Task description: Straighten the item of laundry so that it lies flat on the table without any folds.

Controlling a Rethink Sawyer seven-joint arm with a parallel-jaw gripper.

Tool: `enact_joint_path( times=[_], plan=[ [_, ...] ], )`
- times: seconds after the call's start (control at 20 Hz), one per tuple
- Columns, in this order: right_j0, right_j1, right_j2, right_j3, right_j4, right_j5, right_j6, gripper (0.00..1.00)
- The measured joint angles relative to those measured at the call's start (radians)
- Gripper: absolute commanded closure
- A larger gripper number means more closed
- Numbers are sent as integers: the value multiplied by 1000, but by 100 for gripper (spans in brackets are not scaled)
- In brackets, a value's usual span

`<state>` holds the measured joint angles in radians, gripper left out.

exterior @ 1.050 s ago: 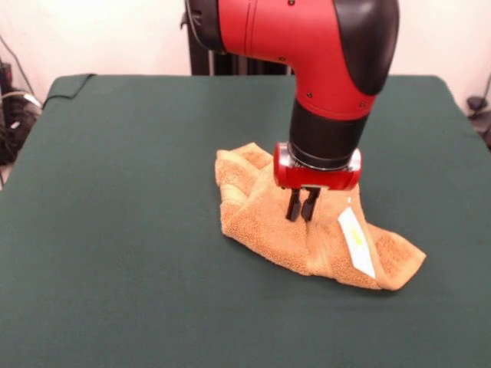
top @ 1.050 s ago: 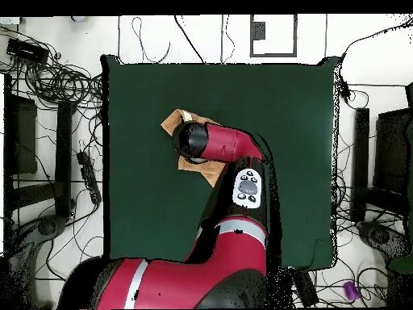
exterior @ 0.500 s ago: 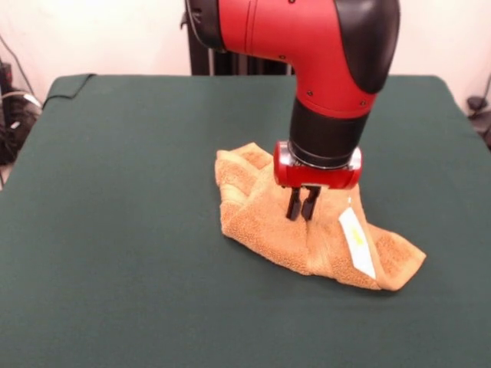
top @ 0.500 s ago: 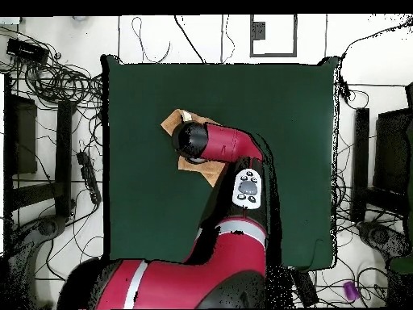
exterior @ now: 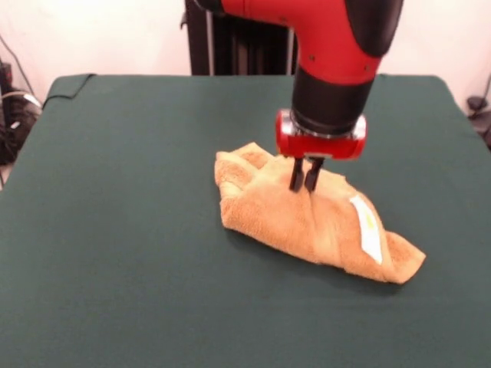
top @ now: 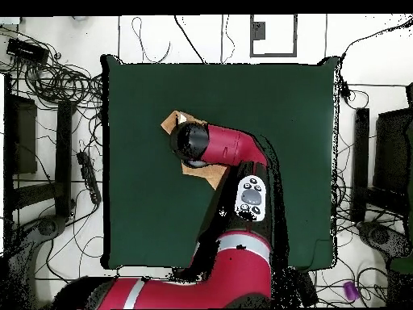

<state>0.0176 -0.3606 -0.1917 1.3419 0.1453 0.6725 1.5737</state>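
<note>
The item of laundry (exterior: 284,222), an orange-tan towel, lies crumpled near the middle of the green table (exterior: 115,192), bunched into a ridge with folds. Its white care label (exterior: 367,228) faces up near its right end. My gripper (exterior: 304,186) comes straight down onto the top of the ridge, shut on a pinch of towel, which is pulled upward there. In the overhead view the arm covers the gripper and most of the item of laundry (top: 171,123); only a corner and an edge show on the table (top: 282,121).
The table cloth has a turned-up corner (exterior: 69,83) at the back left. Cables (top: 56,81) and dark equipment (top: 359,153) lie on the floor around the table.
The gripper has risen and moved slightly back, still shut on the towel. The towel's middle has been drawn up with it, and the label end has shifted.
</note>
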Motion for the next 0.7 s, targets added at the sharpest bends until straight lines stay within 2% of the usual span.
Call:
enact_joint_path(
  times=[0.7],
  plan=[
    [-10, -165, 0, 71, -7, 180, 0, 100]
  ],
)
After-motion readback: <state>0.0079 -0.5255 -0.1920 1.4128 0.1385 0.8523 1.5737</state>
